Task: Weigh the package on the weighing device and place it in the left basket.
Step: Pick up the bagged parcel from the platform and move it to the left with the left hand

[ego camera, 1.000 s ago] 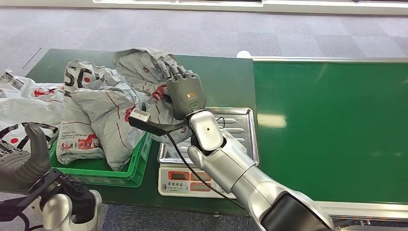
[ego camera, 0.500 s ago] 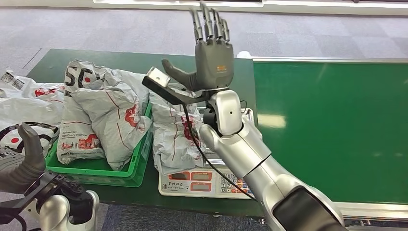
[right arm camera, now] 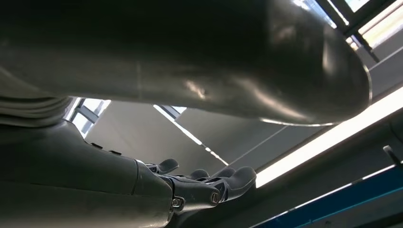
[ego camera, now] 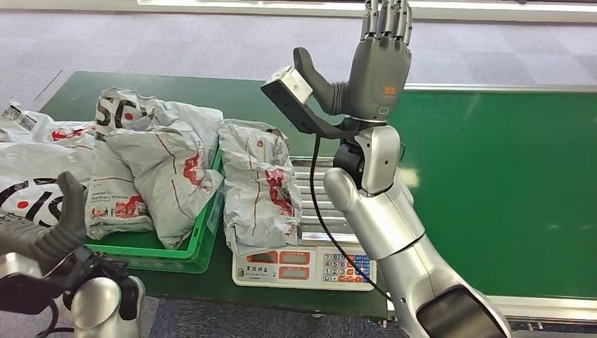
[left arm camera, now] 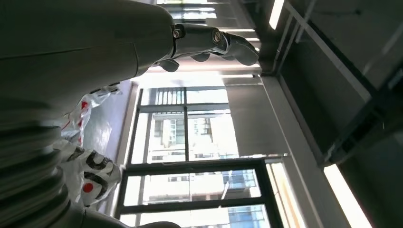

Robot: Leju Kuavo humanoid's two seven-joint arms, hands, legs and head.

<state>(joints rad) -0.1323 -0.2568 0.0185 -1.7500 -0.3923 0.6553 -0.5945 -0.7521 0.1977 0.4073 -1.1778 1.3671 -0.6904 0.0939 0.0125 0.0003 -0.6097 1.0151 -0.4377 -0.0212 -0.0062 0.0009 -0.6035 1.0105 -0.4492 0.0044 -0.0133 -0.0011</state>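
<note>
A grey crumpled package [ego camera: 257, 184] with red print lies on the left part of the scale's metal tray [ego camera: 343, 211], its side against the green basket [ego camera: 165, 253]. The scale's display and keypad [ego camera: 303, 265] face me at the table's front edge. My right hand [ego camera: 380, 60] is raised high above the scale, fingers straight up and apart, holding nothing; in the right wrist view its fingers [right arm camera: 214, 186] point at the ceiling. My left hand [ego camera: 46, 236] hangs low at the front left, apart from the table, fingers [left arm camera: 214, 42] loosely spread and empty.
The basket holds two large grey packages [ego camera: 151, 165]. More packages [ego camera: 28, 158] lie on the table to the basket's left. A green conveyor belt [ego camera: 493, 183] runs along the right of the scale. A black cable [ego camera: 320, 211] hangs from my right wrist over the tray.
My right hand let go of the package, which now lies on the scale, and rose up and to the right. The left hand shifted slightly.
</note>
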